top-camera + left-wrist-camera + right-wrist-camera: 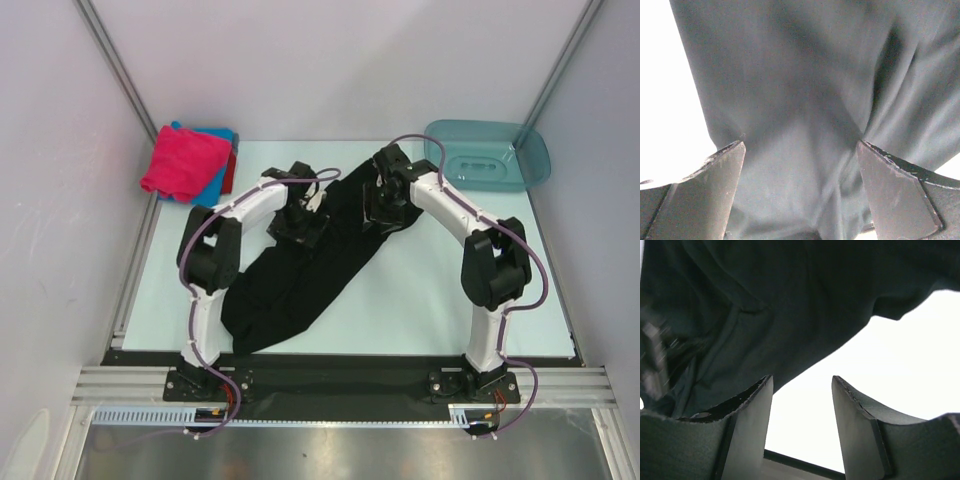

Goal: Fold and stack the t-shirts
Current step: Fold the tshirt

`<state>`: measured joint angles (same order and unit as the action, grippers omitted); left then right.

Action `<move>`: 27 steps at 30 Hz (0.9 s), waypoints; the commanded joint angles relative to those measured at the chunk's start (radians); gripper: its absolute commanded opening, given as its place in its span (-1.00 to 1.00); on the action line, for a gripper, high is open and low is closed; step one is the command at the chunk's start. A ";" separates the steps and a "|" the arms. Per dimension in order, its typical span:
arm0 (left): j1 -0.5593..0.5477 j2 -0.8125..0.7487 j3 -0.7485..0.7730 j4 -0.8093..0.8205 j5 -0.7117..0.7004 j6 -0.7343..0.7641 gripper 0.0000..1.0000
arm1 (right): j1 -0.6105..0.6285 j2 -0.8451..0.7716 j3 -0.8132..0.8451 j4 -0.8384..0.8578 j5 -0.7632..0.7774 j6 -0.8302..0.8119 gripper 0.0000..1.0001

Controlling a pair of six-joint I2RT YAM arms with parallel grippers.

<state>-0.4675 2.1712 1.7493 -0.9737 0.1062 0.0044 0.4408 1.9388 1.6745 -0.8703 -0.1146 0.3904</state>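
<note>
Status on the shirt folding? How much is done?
Done: folded pink shirt sits stacked on a blue shirt and a red shirt in the far left corner. In hand: black shirt lies rumpled across the table; left end effector open over it, right end effector open at its edge, neither gripping. Left: fold it, add to the stack.

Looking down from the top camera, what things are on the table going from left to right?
First the pink t-shirt, then the black t-shirt, then the teal basin.
</note>
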 commanded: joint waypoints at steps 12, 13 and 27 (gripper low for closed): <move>0.001 -0.315 -0.215 -0.178 -0.002 -0.101 1.00 | -0.005 0.000 -0.021 0.019 -0.050 0.025 0.13; 0.000 -0.321 -0.233 -0.178 0.001 -0.101 0.99 | -0.005 0.002 -0.019 0.017 -0.048 0.025 0.13; 0.000 -0.171 -0.280 -0.114 0.049 -0.060 1.00 | -0.005 -0.024 -0.007 -0.013 0.006 0.030 0.13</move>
<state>-0.4644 1.9633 1.4246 -1.1004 0.1135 -0.0776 0.4347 1.9388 1.6402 -0.8646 -0.1383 0.4149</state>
